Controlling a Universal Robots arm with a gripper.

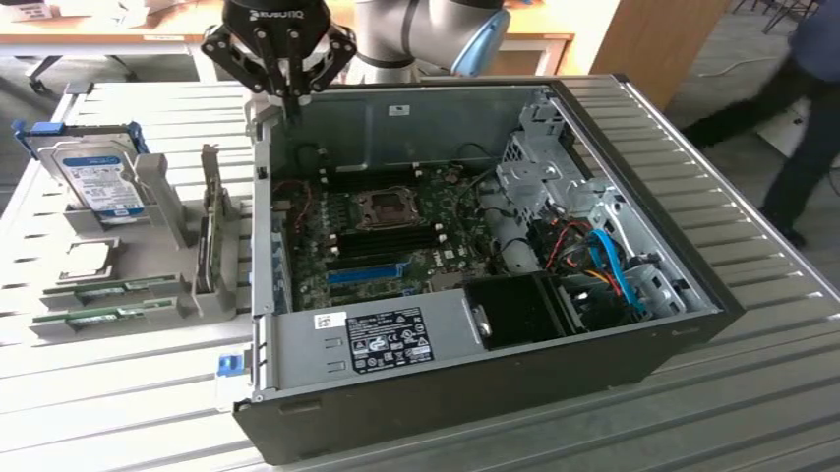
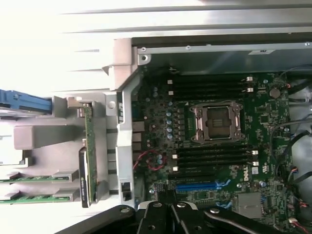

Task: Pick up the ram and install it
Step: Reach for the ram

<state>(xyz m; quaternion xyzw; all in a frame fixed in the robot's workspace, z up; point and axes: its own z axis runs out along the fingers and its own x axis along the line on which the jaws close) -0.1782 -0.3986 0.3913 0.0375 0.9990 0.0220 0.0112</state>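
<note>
Two green ram sticks (image 1: pixel 125 287) (image 1: pixel 102 317) lie flat in grey holders at the exterior view's left, beside the open computer case (image 1: pixel 525 393). The wrist view catches them as green strips (image 2: pixel 39 179) (image 2: pixel 39 197). My gripper (image 1: pixel 291 96) hangs above the case's far left corner, well apart from the sticks, its fingers drawn together with nothing between them. In the wrist view the gripper (image 2: pixel 165 195) hovers over the motherboard (image 2: pixel 161 126) near the black memory slots (image 2: pixel 212 157).
A silver hard drive (image 1: pixel 98 182) with a blue label stands in a holder at the far left. A card (image 1: pixel 210 226) stands upright in a grey stand by the case wall. A CPU chip (image 1: pixel 86 258) lies nearby. A person (image 1: pixel 801 118) stands at the right.
</note>
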